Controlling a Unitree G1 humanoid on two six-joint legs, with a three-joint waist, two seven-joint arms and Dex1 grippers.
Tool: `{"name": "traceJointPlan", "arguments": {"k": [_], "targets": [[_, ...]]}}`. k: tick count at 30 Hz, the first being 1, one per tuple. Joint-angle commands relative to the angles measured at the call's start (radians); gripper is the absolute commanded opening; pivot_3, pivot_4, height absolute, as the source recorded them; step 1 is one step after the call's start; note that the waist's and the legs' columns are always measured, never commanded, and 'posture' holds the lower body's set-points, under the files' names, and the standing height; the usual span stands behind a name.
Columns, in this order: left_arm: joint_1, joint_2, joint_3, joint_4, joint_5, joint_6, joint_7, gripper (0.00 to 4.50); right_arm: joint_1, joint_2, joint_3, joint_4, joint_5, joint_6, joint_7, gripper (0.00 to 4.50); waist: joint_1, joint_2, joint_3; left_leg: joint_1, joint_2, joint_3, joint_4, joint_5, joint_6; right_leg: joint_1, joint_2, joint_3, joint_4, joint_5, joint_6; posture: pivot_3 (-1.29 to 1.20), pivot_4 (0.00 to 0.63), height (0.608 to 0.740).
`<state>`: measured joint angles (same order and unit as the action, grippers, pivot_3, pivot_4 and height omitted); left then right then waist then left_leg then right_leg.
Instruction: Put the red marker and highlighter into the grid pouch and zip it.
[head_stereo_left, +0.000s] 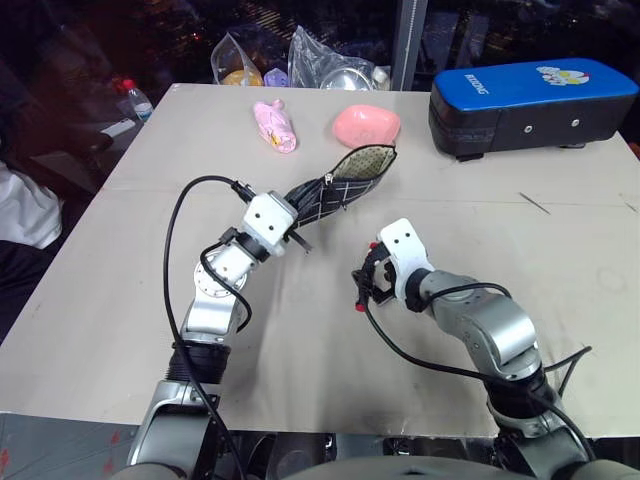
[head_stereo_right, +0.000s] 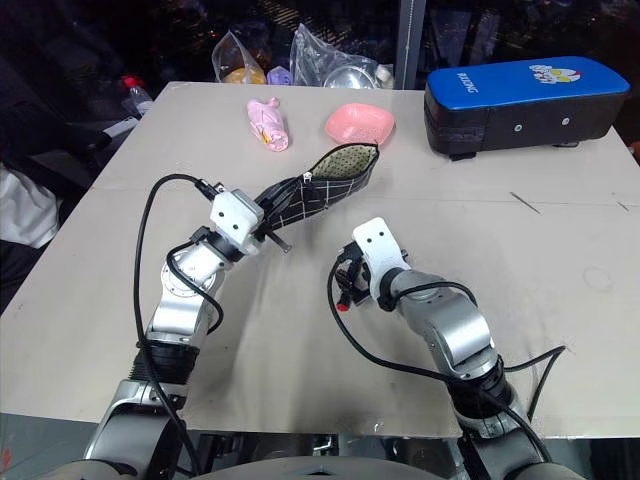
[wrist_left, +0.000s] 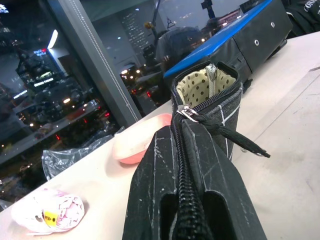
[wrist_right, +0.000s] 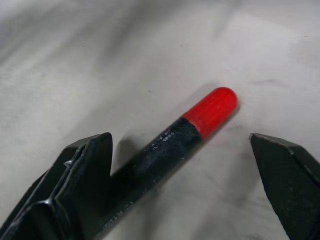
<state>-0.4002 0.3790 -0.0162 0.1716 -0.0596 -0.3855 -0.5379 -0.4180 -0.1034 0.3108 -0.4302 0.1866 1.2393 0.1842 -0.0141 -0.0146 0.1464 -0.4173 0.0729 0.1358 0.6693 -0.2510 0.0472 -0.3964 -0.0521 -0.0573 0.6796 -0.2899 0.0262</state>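
Left end effector (head_stereo_left: 300, 228): clenched on the pouch's zipper end, lifting it off the bench (head_stereo_left: 120, 300).
Pouch (head_stereo_left: 345, 180): mouth gaping, dotted lining showing.
Right end effector (head_stereo_left: 366, 288): fingers spread, straddling the marker.
Marker (wrist_right: 165, 145): flat on the bench, between the fingers.

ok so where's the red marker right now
The red marker lies on the table between the open fingers of the right claw, near the robot, below the grid pouch.
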Motion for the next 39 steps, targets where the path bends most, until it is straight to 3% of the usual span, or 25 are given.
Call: {"name": "traceJointPlan", "arguments": {"k": [1,6,12,16,19,24,27,31,35,39], "targets": [[-0.015,-0.005,0.001,0.003,0.005,-0.038,0.008,0.0,-0.018,-0.006,0.014,0.05,0.001,0.023,0.01,2.62,0.001,0.0,0.0,0.0,0.0,0.0,0.0,0.0,0.0,0.0,0.0,0.0,0.0,0.0,0.0,0.0,0.15,0.74],[-0.022,-0.011,-0.003,0.017,0.008,-0.053,0.008,0.0,-0.038,-0.026,0.031,0.081,0.025,0.058,0.045,0.26,0.001,0.0,0.0,0.0,0.0,0.0,0.0,0.0,0.0,0.0,-0.001,0.0,0.0,0.0,0.0,0.0,0.15,0.74],[-0.013,-0.018,-0.004,0.009,0.017,-0.057,0.011,0.0,-0.041,-0.133,0.053,0.041,0.019,0.045,0.089,0.23,0.006,0.0,0.0,0.0,0.0,0.0,0.0,0.0,0.0,0.0,-0.001,0.0,-0.001,0.0,0.0,0.0,0.15,0.74],[-0.005,-0.016,-0.002,-0.003,0.017,-0.054,0.011,0.0,-0.041,-0.246,0.02,-0.048,0.036,0.001,0.147,0.23,0.012,-0.001,0.0,-0.001,-0.002,0.0,0.0,-0.001,0.001,0.0,-0.003,-0.001,-0.001,0.0,0.0,0.0,0.15,0.74],[-0.007,-0.014,-0.006,-0.005,0.014,-0.053,0.003,0.0,-0.054,-0.389,0.006,-0.107,0.035,-0.079,0.224,0.23,0.011,-0.001,0.0,-0.001,-0.002,0.0,0.0,-0.001,0.001,0.0,-0.003,-0.001,-0.001,0.0,0.0,0.0,0.15,0.74],[-0.019,-0.015,-0.073,-0.03,0.013,-0.086,-0.071,0.0,-0.175,-0.705,-0.095,-0.107,-0.027,-0.335,0.387,0.23,0.003,0.001,0.003,-0.001,-0.001,0.0,0.0,-0.001,0.001,-0.001,-0.002,-0.001,-0.001,0.0,0.0,0.0,0.15,0.74],[-0.042,-0.014,-0.099,-0.024,0.014,-0.099,-0.104,0.0,-0.28,-0.78,-0.087,-0.012,-0.093,-0.497,0.431,0.23,-0.005,0.002,0.004,0.0,0.0,0.001,-0.001,-0.001,0.001,-0.001,0.0,0.001,-0.001,0.0,0.0,0.0,0.15,0.74],[-0.077,-0.017,-0.126,-0.008,0.006,-0.11,-0.137,0.0,-0.354,-0.918,-0.003,0.094,-0.207,-0.75,0.619,0.23,0.001,0.002,0.004,0.0,0.001,0.0,-0.002,0.0,-0.001,-0.001,0.002,0.001,-0.001,0.0,0.0,0.0,0.15,0.74],[-0.083,-0.032,-0.137,-0.008,0.005,-0.113,-0.147,0.0,-0.385,-0.983,0.048,0.163,-0.277,-0.952,0.787,0.23,0.003,0.002,0.005,0.0,0.0,0.004,-0.001,0.0,0.0,-0.001,0.0,0.002,-0.002,0.0,0.0,0.0,0.15,0.74],[-0.068,-0.04,-0.147,-0.02,0.012,-0.118,-0.141,0.0,-0.416,-0.96,0.055,0.205,-0.319,-1.045,0.849,0.23,0.003,0.002,0.005,0.001,0.0,0.005,0.0,0.0,0.0,-0.001,-0.001,0.002,-0.001,0.0,0.0,0.0,0.15,0.74]]}}
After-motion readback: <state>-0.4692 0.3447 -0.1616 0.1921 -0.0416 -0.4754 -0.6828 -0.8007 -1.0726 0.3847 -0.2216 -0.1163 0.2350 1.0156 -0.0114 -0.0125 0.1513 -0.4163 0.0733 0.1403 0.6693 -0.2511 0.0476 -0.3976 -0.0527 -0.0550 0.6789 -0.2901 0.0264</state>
